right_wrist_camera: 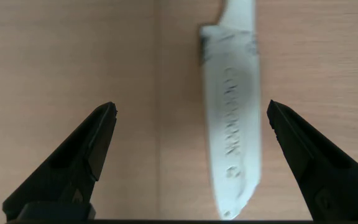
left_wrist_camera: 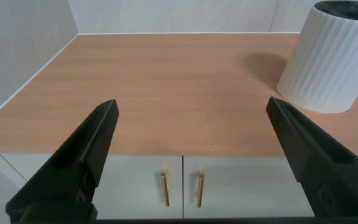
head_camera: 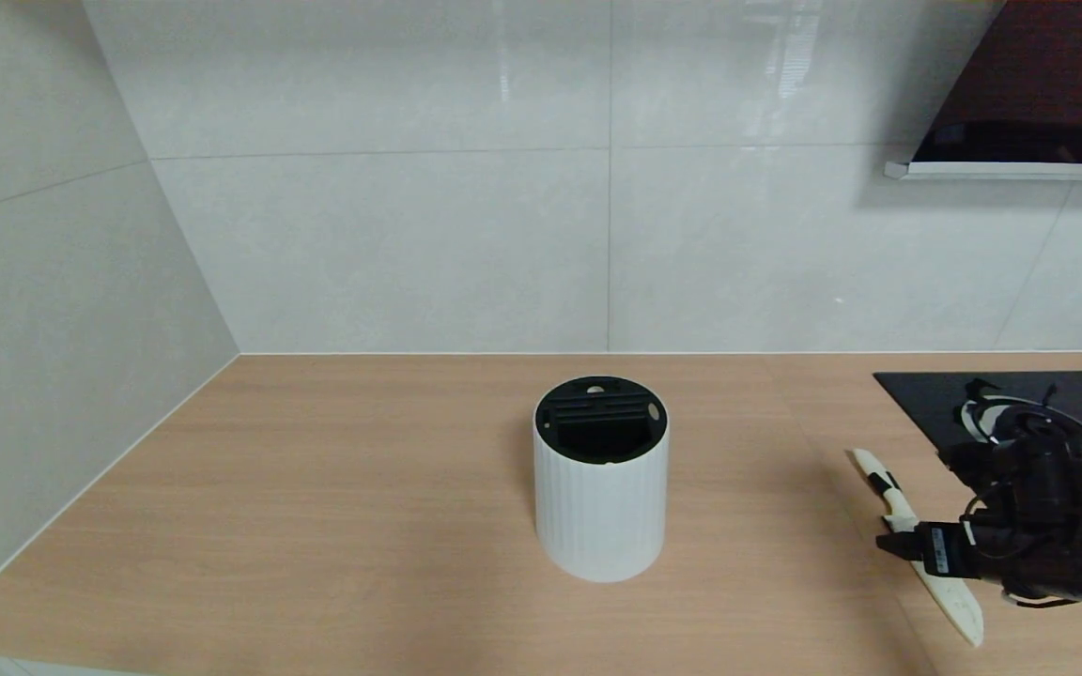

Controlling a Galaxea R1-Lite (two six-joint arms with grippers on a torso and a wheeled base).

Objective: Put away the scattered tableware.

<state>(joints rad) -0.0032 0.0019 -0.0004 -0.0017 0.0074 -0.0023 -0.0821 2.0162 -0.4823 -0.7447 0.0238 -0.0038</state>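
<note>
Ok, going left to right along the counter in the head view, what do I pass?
White ribbed holder → white knife. The right gripper, open above the knife, and the black cooktop overlap the knife's span, so they are left out of the order.

Mid counter (head_camera: 316, 488), the holder (head_camera: 601, 507); knife (head_camera: 959, 601) to its right, near the cooktop (head_camera: 921, 392).

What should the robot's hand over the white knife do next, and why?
Probably lower the right gripper and close on the knife. Its jaws stand open above the knife, which lies flat on the counter, ungripped, and it likely belongs in the white holder.
</note>
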